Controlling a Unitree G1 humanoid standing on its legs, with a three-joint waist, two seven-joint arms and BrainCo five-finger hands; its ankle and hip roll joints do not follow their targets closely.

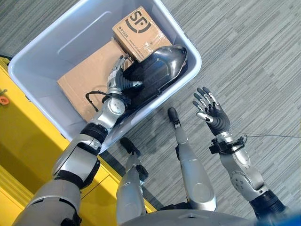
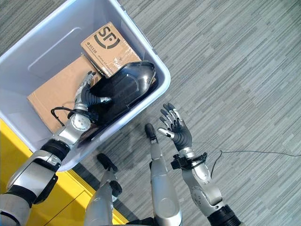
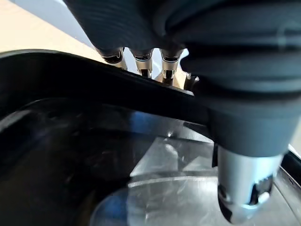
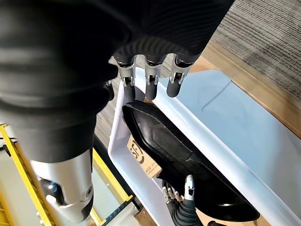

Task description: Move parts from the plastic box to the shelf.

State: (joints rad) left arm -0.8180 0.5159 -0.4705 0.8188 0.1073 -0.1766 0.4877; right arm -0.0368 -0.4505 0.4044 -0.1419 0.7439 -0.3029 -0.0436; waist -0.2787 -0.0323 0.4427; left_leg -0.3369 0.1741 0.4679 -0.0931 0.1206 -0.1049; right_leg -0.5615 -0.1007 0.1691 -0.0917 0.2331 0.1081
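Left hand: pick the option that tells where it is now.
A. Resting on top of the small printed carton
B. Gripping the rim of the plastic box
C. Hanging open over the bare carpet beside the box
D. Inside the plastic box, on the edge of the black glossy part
D: the left hand reaches into the plastic box, with its fingers over the edge of the black glossy part and its thumb on top; the right hand hangs open over the carpet.

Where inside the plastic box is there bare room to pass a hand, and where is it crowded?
Free: the plastic box floor at its far-left end, between wall and flat cardboard. Crowded: the right end, where black part, cardboard carton and left hand sit together.
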